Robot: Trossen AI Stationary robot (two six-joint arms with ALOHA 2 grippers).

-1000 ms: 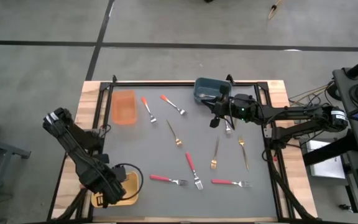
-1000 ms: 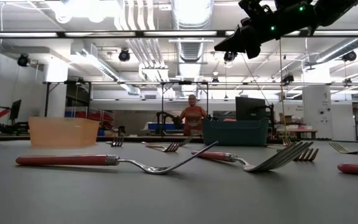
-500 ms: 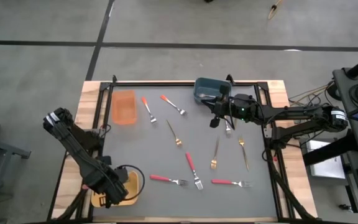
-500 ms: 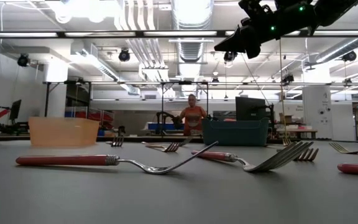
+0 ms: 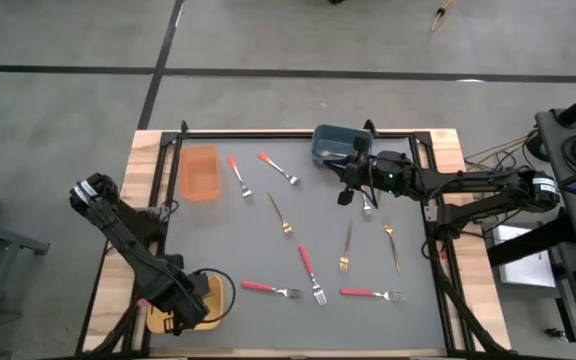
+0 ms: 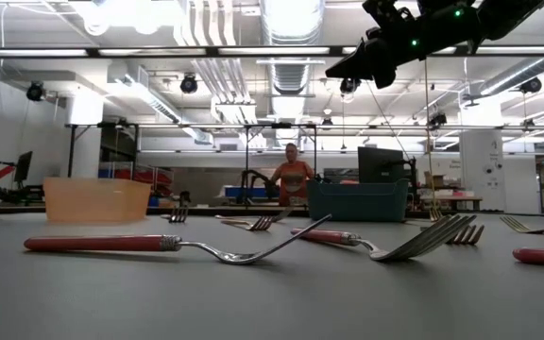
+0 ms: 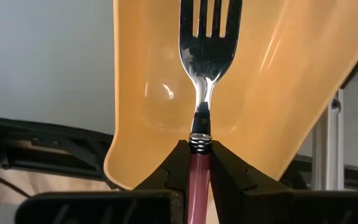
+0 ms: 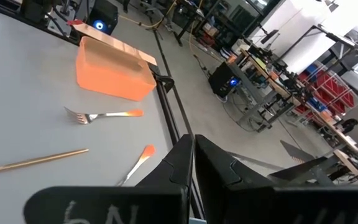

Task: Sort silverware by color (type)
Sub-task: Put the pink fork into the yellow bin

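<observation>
My left gripper [image 5: 184, 316] hangs at the table's near left corner, shut on a pink-handled fork [image 7: 207, 37] over the yellow bin [image 5: 214, 300]. Pink-handled forks [image 5: 271, 289] [image 5: 311, 272] [image 5: 373, 294] lie flat along the near side. Gold forks [image 5: 280, 213] [image 5: 346, 246] [image 5: 392, 246] lie mid-table. Two orange-handled forks [image 5: 238, 175] [image 5: 279, 167] lie at the far side. My right gripper [image 5: 346, 194] hovers shut and level beside the blue-grey bin [image 5: 334, 146], holding nothing. My left gripper pinches the fork's pink handle [image 7: 199, 169] between its two fingers, just behind the silver collar [image 7: 199, 142]. The fingers point steeply down and stand across the fork. The neck and tines stick out sideways from the fingers, over the inside of the yellow bin [image 7: 266, 93].
An orange bin [image 5: 200, 171] stands at the far left. Another fork [image 5: 367, 206] lies under my right arm. A black frame rail [image 5: 298, 133] edges the grey mat. In the low view a person [image 6: 294, 176] stands far behind the table.
My left gripper has gone down toward the yellow bin, still shut on the pink-handled fork. Nothing else has moved.
</observation>
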